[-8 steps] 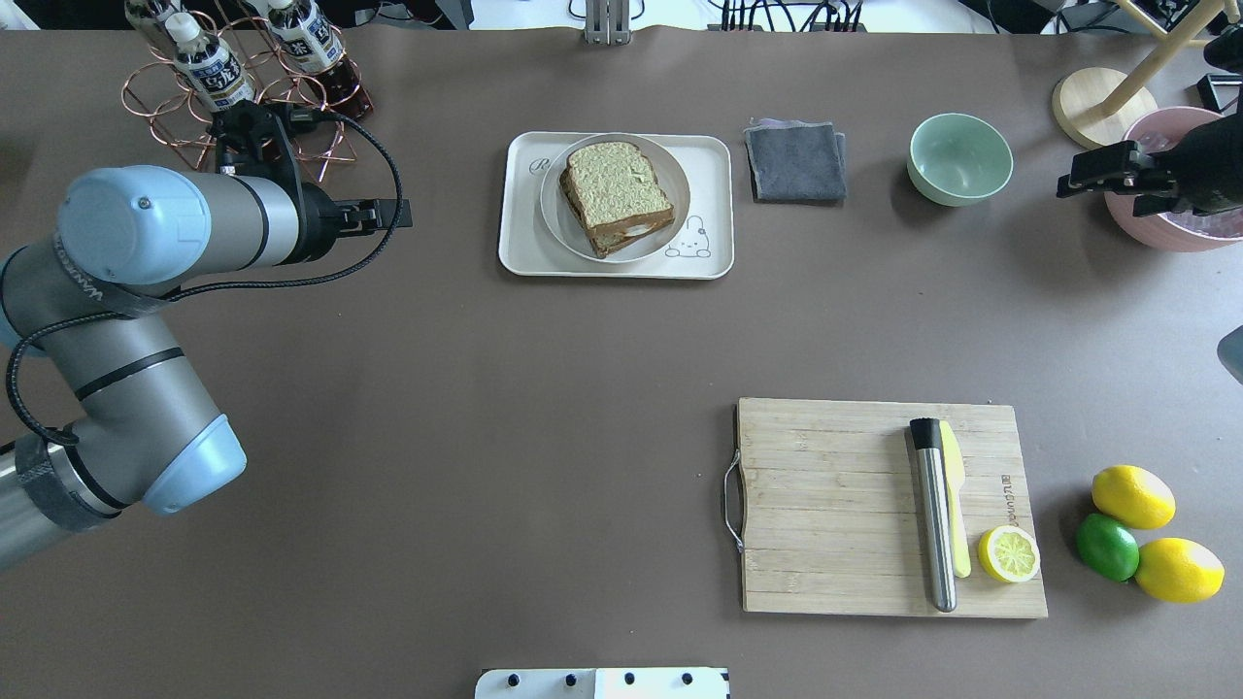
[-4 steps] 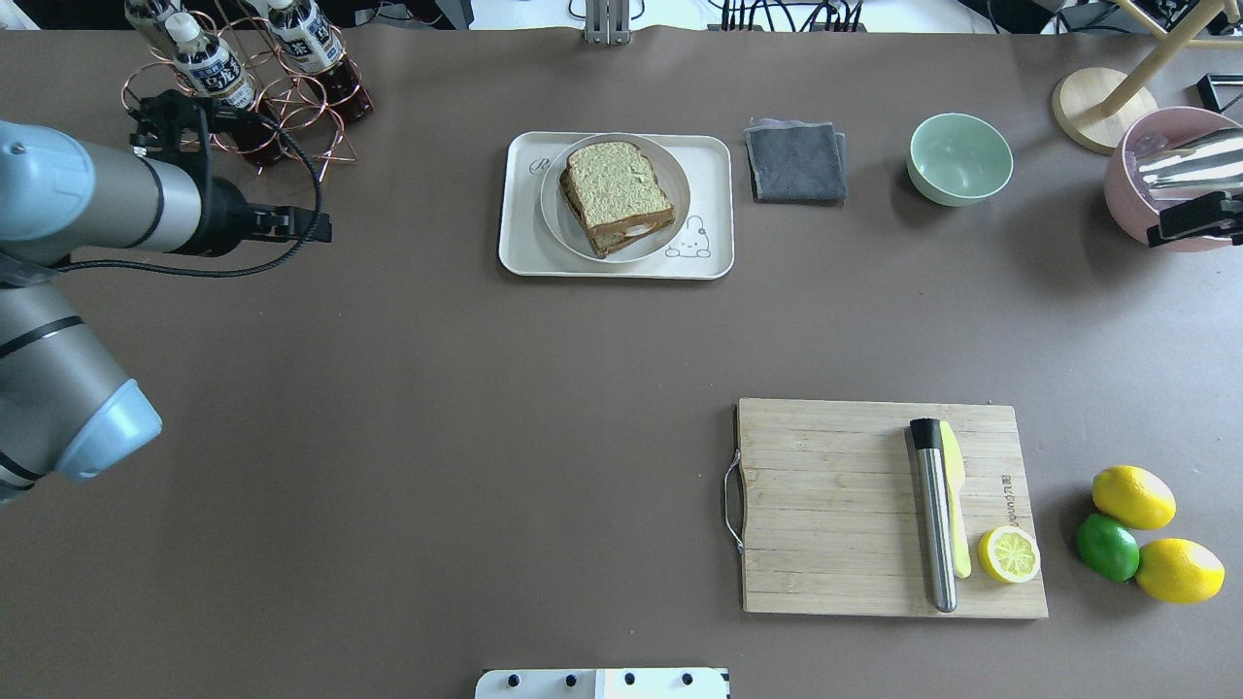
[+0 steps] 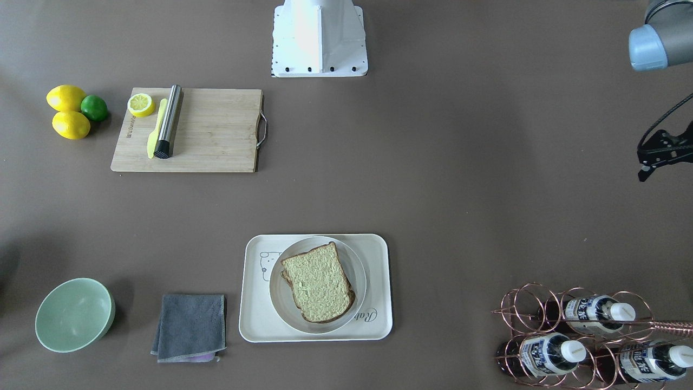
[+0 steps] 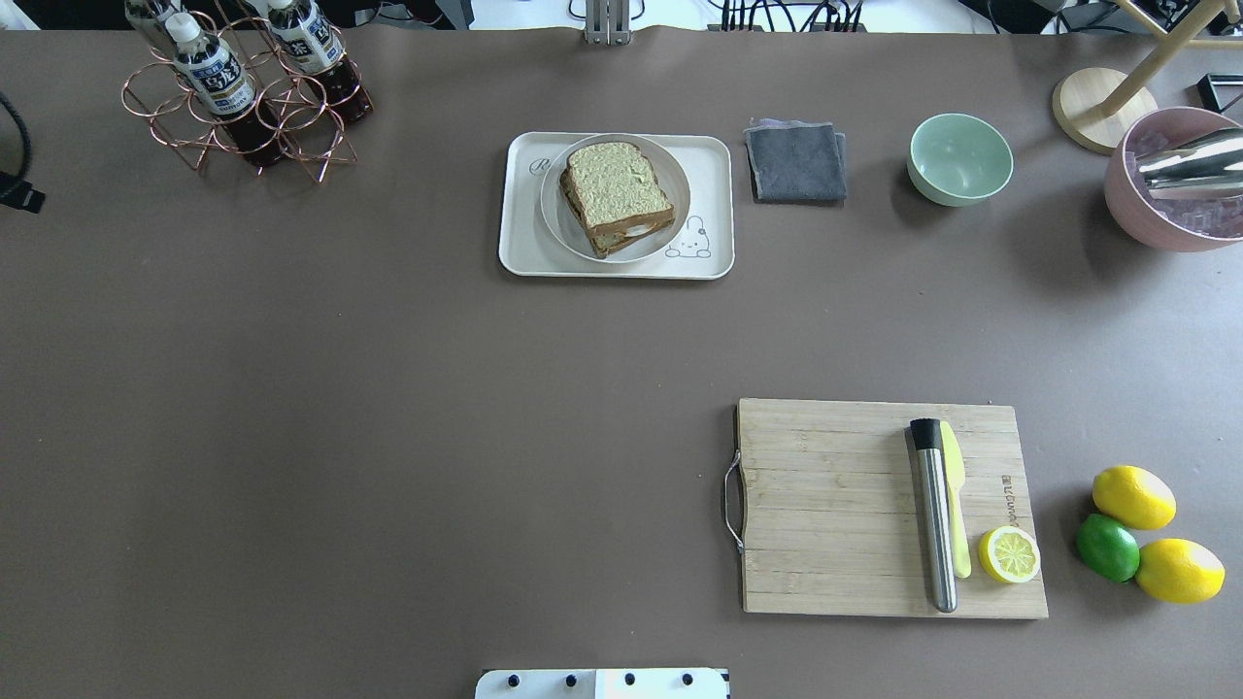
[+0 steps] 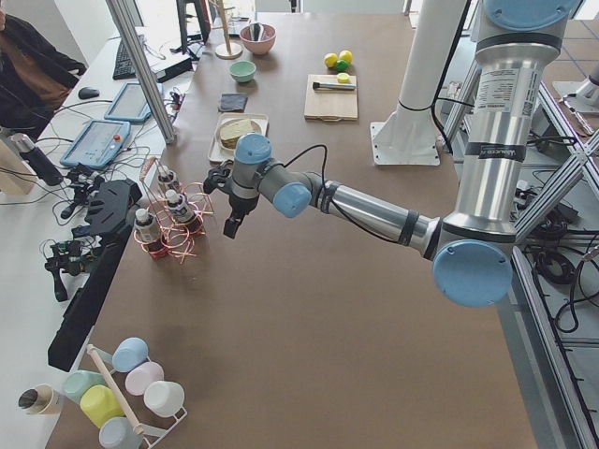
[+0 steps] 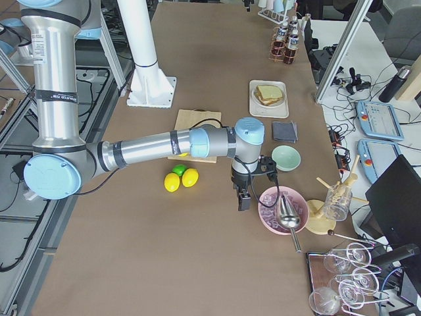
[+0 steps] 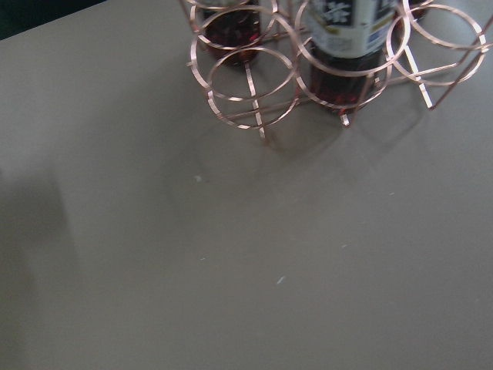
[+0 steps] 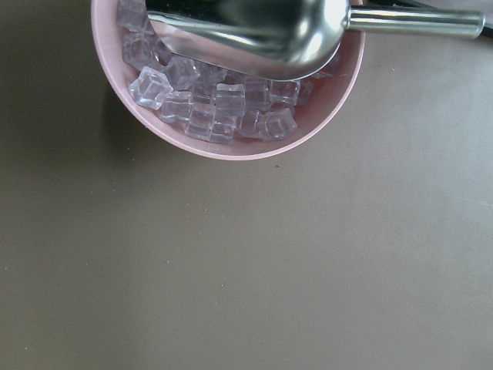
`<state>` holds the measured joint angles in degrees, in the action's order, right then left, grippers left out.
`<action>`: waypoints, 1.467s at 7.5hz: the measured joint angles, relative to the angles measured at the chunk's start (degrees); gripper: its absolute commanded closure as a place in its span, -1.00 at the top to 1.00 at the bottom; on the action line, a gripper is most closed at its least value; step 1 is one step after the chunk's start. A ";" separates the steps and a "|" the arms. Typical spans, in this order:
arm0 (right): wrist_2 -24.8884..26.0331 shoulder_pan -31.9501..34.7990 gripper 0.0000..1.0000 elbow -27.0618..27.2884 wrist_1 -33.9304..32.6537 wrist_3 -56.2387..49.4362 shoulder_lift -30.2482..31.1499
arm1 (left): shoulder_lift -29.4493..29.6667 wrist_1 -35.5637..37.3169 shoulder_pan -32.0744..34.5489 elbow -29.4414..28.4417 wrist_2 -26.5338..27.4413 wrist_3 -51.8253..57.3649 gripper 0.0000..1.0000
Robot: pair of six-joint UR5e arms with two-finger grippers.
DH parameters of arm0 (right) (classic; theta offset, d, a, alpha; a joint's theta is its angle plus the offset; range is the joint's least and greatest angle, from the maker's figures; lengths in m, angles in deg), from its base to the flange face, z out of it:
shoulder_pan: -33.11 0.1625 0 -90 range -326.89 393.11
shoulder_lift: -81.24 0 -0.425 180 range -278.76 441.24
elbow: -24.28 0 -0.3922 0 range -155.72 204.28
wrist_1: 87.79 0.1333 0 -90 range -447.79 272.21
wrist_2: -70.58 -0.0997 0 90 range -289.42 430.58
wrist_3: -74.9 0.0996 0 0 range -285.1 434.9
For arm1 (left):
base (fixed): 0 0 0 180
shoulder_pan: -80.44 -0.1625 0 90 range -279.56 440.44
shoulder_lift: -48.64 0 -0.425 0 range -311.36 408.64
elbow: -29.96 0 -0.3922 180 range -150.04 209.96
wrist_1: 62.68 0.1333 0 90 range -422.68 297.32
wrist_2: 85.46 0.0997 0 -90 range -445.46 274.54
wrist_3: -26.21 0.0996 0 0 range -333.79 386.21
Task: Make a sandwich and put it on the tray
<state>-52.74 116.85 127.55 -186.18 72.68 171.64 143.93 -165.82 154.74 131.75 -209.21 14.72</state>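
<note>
The left gripper (image 5: 230, 224) hangs over the bare table and points down, just beside one copper wire rack (image 7: 254, 117) with three bottles (image 3: 547, 355) in it. I cannot tell if its fingers are apart or together (it looks small and dark from every side). The right gripper (image 6: 244, 201) hangs at the other end of the table, just beside one pink bowl (image 8: 231, 150) full of ice cubes (image 8: 223, 104). One shiny scoop (image 8: 254, 31) lies on top of the ice. This gripper shows only from the side, so I cannot tell how its fingers stand. Well apart from both grippers, the sandwich (image 4: 618, 194) sits on one round white plate (image 4: 672, 170), and the plate sits on the tray (image 4: 520, 243). It has two slices of bread, with a bit of white egg peeking out at the edge. Next to the tray lie one grey cloth (image 4: 795, 160) and then one green bowl (image 4: 959, 158). Nearer the robot is one wooden board (image 4: 825, 505) with one metal rod (image 4: 934, 524), one yellow knife (image 4: 956, 505) and one lemon half (image 4: 1008, 554) on it. Beside the board sit two whole lemons (image 4: 1132, 496) and one lime (image 4: 1106, 547).
</note>
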 measured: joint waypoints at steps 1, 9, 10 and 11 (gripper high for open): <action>-0.69 1.06 1.00 -0.21 -0.58 -0.54 0.25 | -0.24 5.87 4.33 -0.09 -0.11 7.21 0.96; -10.32 2.81 1.00 -6.47 -0.45 -5.51 -1.20 | -2.92 14.91 15.28 -7.41 -6.29 23.32 0.96; -10.34 2.82 1.00 -6.65 -0.48 -5.68 -1.31 | -2.93 14.91 15.31 -7.56 -6.44 23.34 0.96; -10.34 2.83 1.00 -6.73 -0.52 -5.74 -1.31 | -2.97 15.00 15.33 -7.61 -6.53 23.34 0.96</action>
<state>-63.09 119.68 120.82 -186.70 66.93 170.33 140.96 -150.82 170.08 124.13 -215.73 38.06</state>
